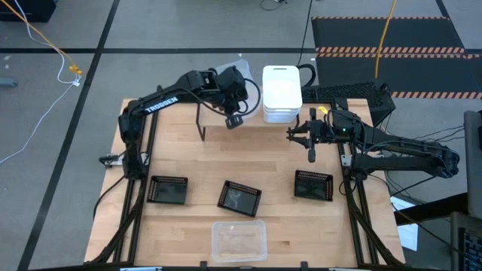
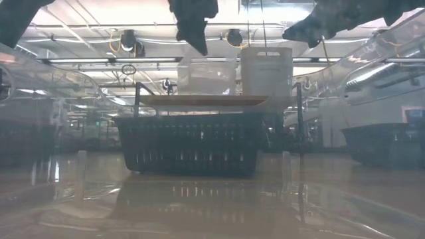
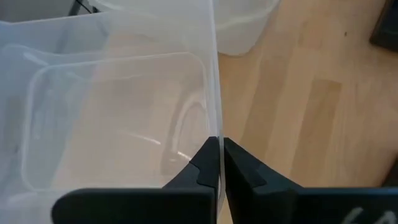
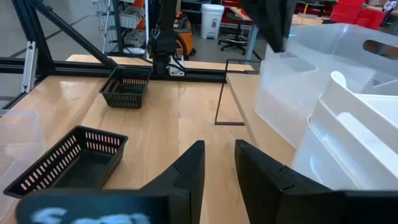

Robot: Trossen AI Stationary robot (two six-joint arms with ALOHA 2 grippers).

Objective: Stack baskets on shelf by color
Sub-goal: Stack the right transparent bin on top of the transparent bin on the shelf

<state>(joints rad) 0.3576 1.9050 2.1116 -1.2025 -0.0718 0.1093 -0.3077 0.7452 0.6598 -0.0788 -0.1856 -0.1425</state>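
Note:
My left gripper (image 1: 234, 120) reaches over the light-wood shelf (image 1: 215, 120) at the table's far side and is shut on a clear basket (image 1: 226, 74). Beside that basket a stack of white baskets (image 1: 282, 94) stands on the shelf. My right gripper (image 1: 309, 141) hovers open in front of the white stack, touching nothing. Three black mesh baskets (image 1: 168, 190) (image 1: 239, 197) (image 1: 312, 185) stand in a row on the tabletop. Another clear basket (image 1: 239, 239) rests at the near edge. My left gripper (image 3: 219, 146) pinches the clear basket's side wall at its upper rim (image 3: 216, 118), one finger inside (image 3: 202, 165) and one outside (image 3: 245, 168). The fingers come from above, slanting toward the white stack. In the low view the basket's bottom (image 2: 206, 91) is level with the shelf plank.
The shelf's thin black legs (image 4: 221, 93) stand between the grippers and the tabletop. Bare wood lies between the shelf and the row of black baskets. In the low view a black basket (image 2: 189, 146) stands right in front of the shelf (image 2: 199, 101).

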